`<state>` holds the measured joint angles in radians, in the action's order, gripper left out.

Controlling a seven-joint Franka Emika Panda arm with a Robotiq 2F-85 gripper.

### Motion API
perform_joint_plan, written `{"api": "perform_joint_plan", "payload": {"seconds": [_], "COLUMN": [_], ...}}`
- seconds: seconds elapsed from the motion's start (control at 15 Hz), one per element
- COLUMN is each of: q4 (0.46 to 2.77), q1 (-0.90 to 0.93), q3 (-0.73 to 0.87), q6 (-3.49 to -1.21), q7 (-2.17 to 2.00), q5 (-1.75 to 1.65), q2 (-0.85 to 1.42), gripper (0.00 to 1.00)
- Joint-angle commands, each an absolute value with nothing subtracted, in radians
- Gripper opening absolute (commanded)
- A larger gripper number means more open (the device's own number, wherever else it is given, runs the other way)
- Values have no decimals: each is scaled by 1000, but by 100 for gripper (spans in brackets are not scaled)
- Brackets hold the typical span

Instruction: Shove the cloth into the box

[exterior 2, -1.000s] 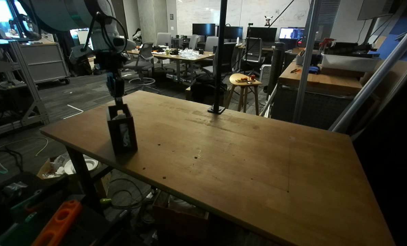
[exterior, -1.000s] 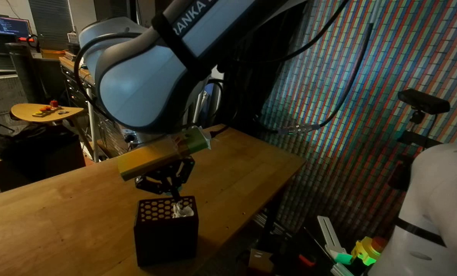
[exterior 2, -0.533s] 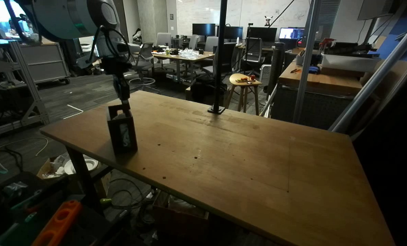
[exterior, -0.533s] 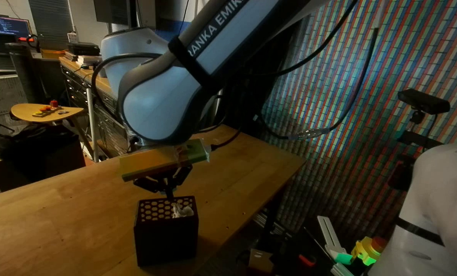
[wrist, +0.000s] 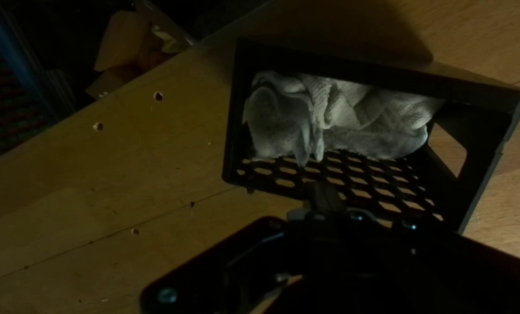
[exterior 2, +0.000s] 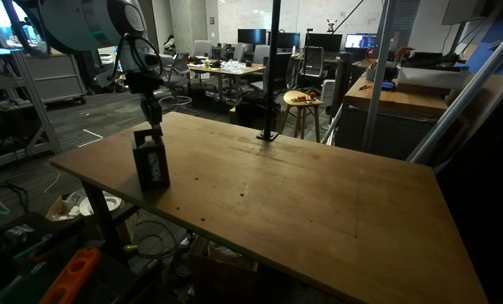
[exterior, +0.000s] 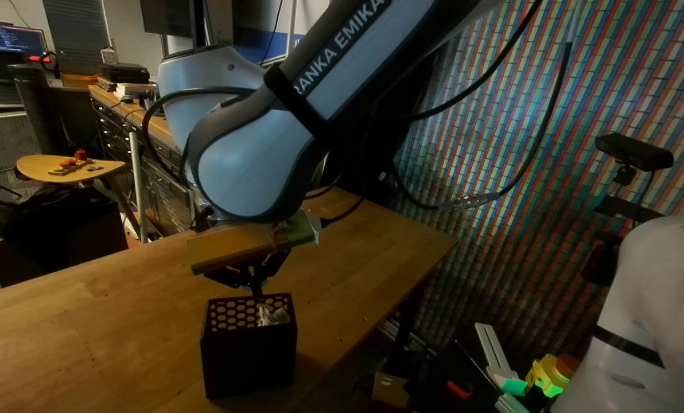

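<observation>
"Where was the cloth?"

"In the box; it lay bunched in soft folds below the rim, seen through the open top in the wrist view; one fold pointed toward the honeycomb wall."

"And the gripper?"

"At the top of that honeycomb wall; its fingers were drawn together; whether they touched the rim, and on which side of it they stood, I could not tell."

"So what stood in the way?"

"The honeycomb wall itself, nearest the fingertips; in the wrist view the dark gripper covered part of its rim; a yellow-and-green block sat just above the gripper, and the arm, slanting in over it, hid part of the drawer cabinet behind."

"What carried the box?"

"A wooden table; the box stood upright on it, near one edge; well apart, a black post rose from the same top."

"And farther out?"

"In both exterior views a small wooden stool bore red and yellow pieces; a black cable drooped before a multicoloured backdrop; a white rounded housing stood near that, beside a yellow device; in an exterior view an orange tool lay amid dim clutter."
</observation>
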<state>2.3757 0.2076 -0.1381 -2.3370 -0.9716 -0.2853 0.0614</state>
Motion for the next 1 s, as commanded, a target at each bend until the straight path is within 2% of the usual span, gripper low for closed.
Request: {"api": "perform_joint_plan", "payload": {"seconds": [0.0,0.93], "q4": [2415,2482], "q1": [205,208], "q3": [-146,-177], "q6": [-2346,-2412], "q7": [-977,-995], "q5": [-294,-292], "q2": [5,20], "gripper": [0,0]}}
